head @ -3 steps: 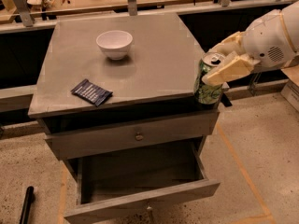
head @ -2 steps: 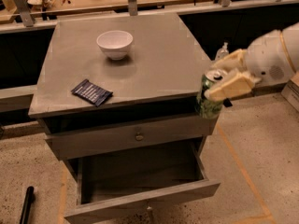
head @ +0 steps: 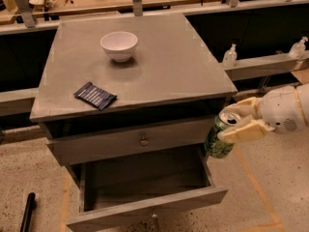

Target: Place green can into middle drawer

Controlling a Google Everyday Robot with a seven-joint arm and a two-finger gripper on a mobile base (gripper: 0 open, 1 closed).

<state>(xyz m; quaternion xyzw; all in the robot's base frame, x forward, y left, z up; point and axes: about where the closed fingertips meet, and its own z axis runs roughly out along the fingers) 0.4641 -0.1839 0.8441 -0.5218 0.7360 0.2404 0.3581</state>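
Note:
My gripper [head: 240,121] comes in from the right on a white arm and is shut on the green can [head: 219,138], one cream finger [head: 242,131] across its front and one behind its silver top. The can hangs upright beside the grey cabinet's right front corner, level with the upper drawer front [head: 130,142] and above the right wall of the middle drawer [head: 145,207]. The middle drawer is pulled open, its dark floor bare.
On the cabinet top [head: 169,66] stand a white bowl [head: 119,45] and a dark blue packet [head: 95,95]. The upper drawer front has a small round knob [head: 144,140]. A rail behind holds two sanitiser bottles [head: 230,56]. A black handle [head: 27,211] lies on the floor at left.
My gripper has carried the green can down from the cabinet top's right edge to beside the drawer fronts, just above the open middle drawer's right side.

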